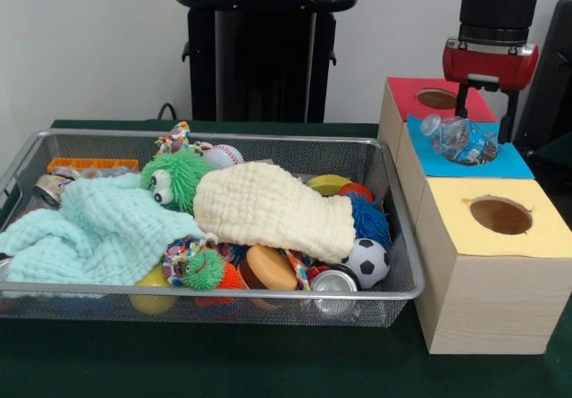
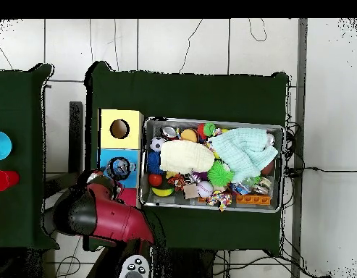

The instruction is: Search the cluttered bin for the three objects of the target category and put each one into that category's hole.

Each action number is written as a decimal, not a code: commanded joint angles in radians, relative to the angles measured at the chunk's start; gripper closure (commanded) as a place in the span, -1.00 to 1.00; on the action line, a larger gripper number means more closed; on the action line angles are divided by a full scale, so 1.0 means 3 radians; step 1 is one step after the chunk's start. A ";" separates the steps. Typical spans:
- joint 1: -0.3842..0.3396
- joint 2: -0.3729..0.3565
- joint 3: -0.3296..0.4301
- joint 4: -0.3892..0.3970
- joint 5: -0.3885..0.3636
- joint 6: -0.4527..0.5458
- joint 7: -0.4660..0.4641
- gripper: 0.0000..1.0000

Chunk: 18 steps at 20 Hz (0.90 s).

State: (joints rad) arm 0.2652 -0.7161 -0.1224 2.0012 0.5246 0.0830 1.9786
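Note:
A see-through wrinkly plastic bottle (image 1: 458, 139) lies tilted on the round hole of the blue panel (image 1: 511, 162), partly sunk in it; it also shows in the overhead view (image 2: 121, 168). My gripper (image 1: 485, 116) hangs just above it with the fingers spread apart, one on each side of the bottle's top, not clamping it. The wire mesh bin (image 1: 206, 291) stands to the left, full of clutter. No other bottle shows in the bin; cloths cover much of it.
A pale yellow cloth (image 1: 268, 206) and a mint cloth (image 1: 98, 228) lie over toys, with a green fuzzy toy (image 1: 174, 176), a soccer ball (image 1: 366, 262), a silver can (image 1: 333, 282) and a baseball (image 1: 223, 155). The red-panelled hole (image 1: 435, 98) and the yellow-panelled hole (image 1: 500, 215) flank the blue one.

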 commanded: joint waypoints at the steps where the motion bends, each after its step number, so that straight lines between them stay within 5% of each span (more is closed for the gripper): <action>1: -0.0106 0.0062 0.0131 -0.0156 0.0073 0.0225 0.0622 -1.00; 11: 0.0038 0.0002 -0.0001 -0.0134 0.0129 0.0407 0.0729 -1.00; 18: 0.0451 -0.0115 -0.0757 -0.0564 -0.0102 0.1417 0.0911 -1.00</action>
State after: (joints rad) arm 0.3547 -0.7256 -0.2215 1.9759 0.5240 0.2213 1.9788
